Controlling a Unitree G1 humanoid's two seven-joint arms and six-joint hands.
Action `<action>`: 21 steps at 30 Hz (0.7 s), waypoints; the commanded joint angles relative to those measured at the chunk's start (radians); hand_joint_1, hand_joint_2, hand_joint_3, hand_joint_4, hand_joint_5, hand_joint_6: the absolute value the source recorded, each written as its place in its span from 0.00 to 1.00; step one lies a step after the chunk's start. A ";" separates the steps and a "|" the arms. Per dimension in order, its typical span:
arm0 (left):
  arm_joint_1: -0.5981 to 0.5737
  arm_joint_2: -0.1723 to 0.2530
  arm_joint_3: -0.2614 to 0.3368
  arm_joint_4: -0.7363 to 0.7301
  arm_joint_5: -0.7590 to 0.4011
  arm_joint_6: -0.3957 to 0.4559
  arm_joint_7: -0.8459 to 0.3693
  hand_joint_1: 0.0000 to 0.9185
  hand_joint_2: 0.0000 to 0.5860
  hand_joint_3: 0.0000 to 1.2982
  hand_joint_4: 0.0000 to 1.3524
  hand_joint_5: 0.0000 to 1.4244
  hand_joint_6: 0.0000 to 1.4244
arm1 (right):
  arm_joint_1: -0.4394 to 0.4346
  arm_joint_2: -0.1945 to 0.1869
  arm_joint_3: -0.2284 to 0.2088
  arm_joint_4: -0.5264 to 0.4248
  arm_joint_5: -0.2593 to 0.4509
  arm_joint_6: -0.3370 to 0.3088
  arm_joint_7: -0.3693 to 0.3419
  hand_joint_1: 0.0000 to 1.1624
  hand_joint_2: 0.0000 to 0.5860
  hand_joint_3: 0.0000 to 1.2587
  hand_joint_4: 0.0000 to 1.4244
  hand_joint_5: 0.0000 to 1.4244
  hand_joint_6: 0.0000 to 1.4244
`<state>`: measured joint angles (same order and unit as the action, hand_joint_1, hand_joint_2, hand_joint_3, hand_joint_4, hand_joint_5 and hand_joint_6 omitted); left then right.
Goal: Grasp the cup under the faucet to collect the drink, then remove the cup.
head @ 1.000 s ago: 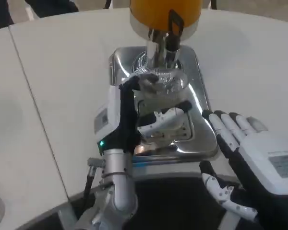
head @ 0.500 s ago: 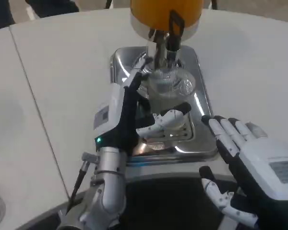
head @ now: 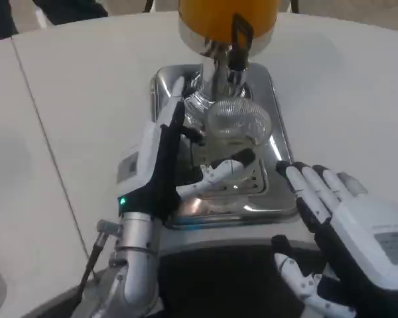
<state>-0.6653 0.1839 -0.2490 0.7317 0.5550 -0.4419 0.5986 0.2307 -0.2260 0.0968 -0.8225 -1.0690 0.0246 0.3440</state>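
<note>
Head view: my left hand [head: 160, 162] is opening and letting go of the clear cup [head: 237, 122], which now sits directly beneath the faucet [head: 227, 66] of the orange dispenser [head: 227, 16], on the steel drip tray [head: 278, 192]; filling can start. I see no drink inside yet. My right hand [head: 348, 228] is held wide open above the worktop [head: 86, 99] beside the tray.

Single head view, mounted high on the robot, angled steeply down and forward across the white table [head: 86, 86]. Close range: forearms entering from the bottom edge, left hand [head: 160, 165] left of centre, right hand [head: 348, 225] at lower right. Orange dispenser [head: 225, 16] cropped by the top edge, apparently directly ahead.
</note>
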 commanded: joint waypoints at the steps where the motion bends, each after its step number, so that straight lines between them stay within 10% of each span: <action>1: 0.053 0.015 0.002 -0.079 -0.010 0.022 -0.063 0.43 0.06 0.00 0.00 0.29 0.35 | 0.033 0.017 -0.003 -0.024 0.023 -0.011 -0.029 0.13 0.96 0.00 0.00 0.00 0.00; 9: 0.204 0.104 0.111 -0.340 -0.069 0.080 -0.180 0.50 0.07 0.00 0.00 0.23 0.25 | 0.000 0.129 0.009 -0.086 0.085 0.055 -0.014 0.14 0.96 0.00 0.00 0.00 0.01; 21: 0.459 0.247 0.229 -0.669 0.060 0.200 -0.213 0.52 0.19 0.00 0.00 0.17 0.20 | -0.289 0.180 -0.037 0.037 0.211 0.217 -0.002 0.15 0.96 0.00 0.00 0.00 0.02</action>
<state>-0.3008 0.3992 -0.0241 0.1420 0.5719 -0.2513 0.4061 -0.0043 -0.0543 0.0636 -0.8154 -0.8847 0.2100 0.3457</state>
